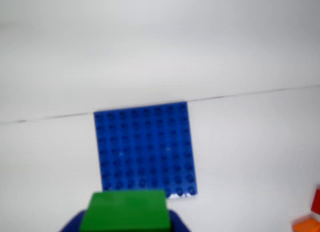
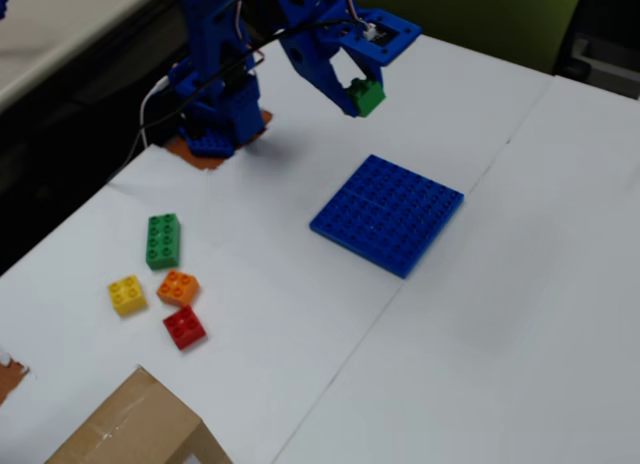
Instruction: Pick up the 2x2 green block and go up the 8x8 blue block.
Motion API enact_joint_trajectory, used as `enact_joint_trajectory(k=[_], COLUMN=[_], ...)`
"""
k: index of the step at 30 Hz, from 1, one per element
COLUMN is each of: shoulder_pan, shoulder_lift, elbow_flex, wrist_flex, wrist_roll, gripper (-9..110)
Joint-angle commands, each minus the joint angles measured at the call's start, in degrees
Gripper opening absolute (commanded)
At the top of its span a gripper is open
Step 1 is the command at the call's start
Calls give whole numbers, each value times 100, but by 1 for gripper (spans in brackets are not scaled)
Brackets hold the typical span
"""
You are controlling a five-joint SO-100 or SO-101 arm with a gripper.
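Note:
The small green 2x2 block (image 2: 367, 96) is held in my blue gripper (image 2: 362, 94), lifted well above the white table. In the wrist view the green block (image 1: 126, 211) fills the bottom centre between the blue jaws of my gripper (image 1: 126, 223). The large flat blue 8x8 baseplate (image 2: 387, 213) lies on the table, below and to the right of the gripper in the fixed view. In the wrist view the baseplate (image 1: 145, 149) lies just ahead of the held block.
A longer green brick (image 2: 162, 240), a yellow brick (image 2: 126, 295), an orange brick (image 2: 178, 287) and a red brick (image 2: 184, 327) lie at the left. A cardboard box (image 2: 135, 426) stands at the bottom left. Red and orange bricks (image 1: 311, 217) show at the wrist view's right edge.

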Motion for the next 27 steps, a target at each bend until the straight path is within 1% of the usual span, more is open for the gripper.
enact_joint_trajectory(k=[1, 7, 15, 27], shoulder_pan=[-193, -387, -501, -519], shoulder_lift=[-360, -984, -1485, -1687], elbow_flex=[-563, -870, -1046, -932], wrist_flex=[220, 220, 229, 237], wrist_roll=[-149, -404, -501, -747], gripper=[0, 0, 0, 0])
